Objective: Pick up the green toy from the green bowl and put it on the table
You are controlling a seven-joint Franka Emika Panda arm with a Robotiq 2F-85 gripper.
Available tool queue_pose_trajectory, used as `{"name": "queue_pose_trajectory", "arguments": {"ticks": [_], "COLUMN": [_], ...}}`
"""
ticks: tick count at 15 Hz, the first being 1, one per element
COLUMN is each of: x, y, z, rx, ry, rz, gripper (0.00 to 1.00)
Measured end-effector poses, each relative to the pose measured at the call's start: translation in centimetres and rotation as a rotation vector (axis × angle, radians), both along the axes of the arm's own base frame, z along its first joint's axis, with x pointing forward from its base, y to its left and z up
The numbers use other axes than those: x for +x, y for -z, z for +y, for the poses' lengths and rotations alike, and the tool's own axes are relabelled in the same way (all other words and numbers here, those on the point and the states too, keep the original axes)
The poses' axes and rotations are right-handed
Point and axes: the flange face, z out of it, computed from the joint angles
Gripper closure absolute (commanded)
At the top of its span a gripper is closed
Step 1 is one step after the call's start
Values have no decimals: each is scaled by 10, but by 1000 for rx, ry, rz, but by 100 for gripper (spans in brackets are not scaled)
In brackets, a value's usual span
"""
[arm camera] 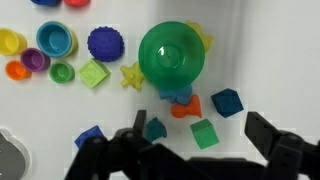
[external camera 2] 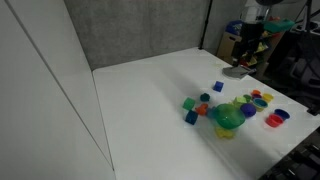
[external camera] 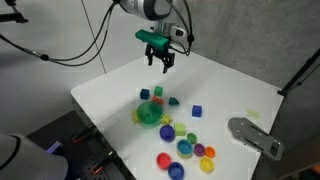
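The green bowl [arm camera: 172,55] is seen from above in the wrist view, and I see no toy in it. It also shows in both exterior views [external camera: 148,114] [external camera 2: 228,118]. The green toy [arm camera: 204,133], a small cube, lies on the white table [arm camera: 270,60] just below the bowl, beside a blue cube [arm camera: 227,102] and a small red piece [arm camera: 184,108]. It shows as a green speck in an exterior view [external camera: 145,95]. My gripper [arm camera: 197,128] is open and empty, high above the table, with its fingers either side of the toy in the picture. It also shows in both exterior views [external camera: 160,62] [external camera 2: 248,52].
Round cups in yellow [arm camera: 10,42], teal-blue [arm camera: 56,40], purple [arm camera: 36,60] and green [arm camera: 62,72] lie at the upper left. A blue knobbly ball [arm camera: 106,43], a pale green square [arm camera: 94,73], a yellow star [arm camera: 131,76] and a teal piece [arm camera: 155,128] surround the bowl. A grey metal plate [external camera: 255,135] lies at the table edge.
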Motion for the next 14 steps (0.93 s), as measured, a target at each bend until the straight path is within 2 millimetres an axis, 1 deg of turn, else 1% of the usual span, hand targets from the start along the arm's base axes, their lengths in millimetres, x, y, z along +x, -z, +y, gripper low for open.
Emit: {"name": "queue_pose_trajectory", "arguments": {"ticks": [3, 8, 11, 14], "x": [-22, -60, -77, -90], "y": [-23, -56, -65, -62], "z": [7, 19, 25, 29], "rx": [-24, -65, -69, -73], "ry": [5, 78, 106, 105], "rz": [11, -31, -58, -48], "gripper": [0, 0, 0, 0]}}
